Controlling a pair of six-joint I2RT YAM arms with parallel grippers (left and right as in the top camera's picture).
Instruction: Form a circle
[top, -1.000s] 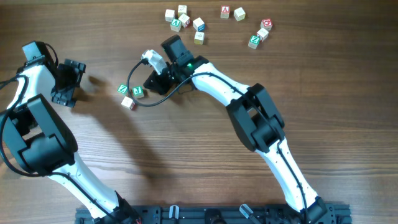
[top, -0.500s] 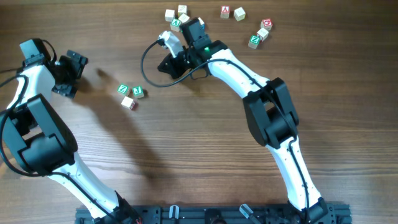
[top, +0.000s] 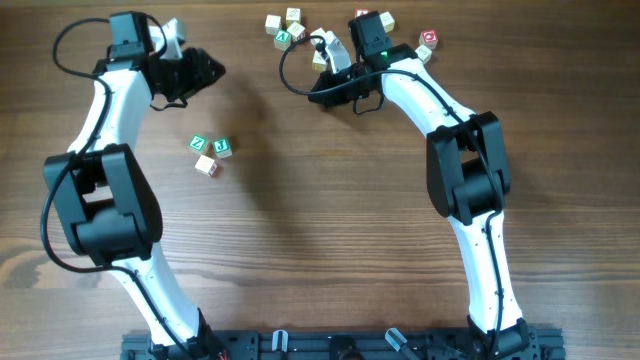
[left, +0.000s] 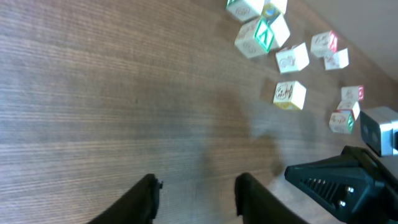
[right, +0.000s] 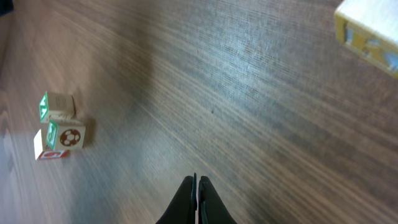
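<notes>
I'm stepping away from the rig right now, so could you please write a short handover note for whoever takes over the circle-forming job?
Left gripper: open, nothing between the fingers, over bare table at the far left.
Right gripper: shut, empty, beside the loose cubes scattered along the far edge.
Circle: only three cubes so far, two green-faced and one pale with red, grouped tightly left of centre.
Done: a three-cube start, no ring yet.
Left: bring the scattered cubes over and close the ring.
</notes>
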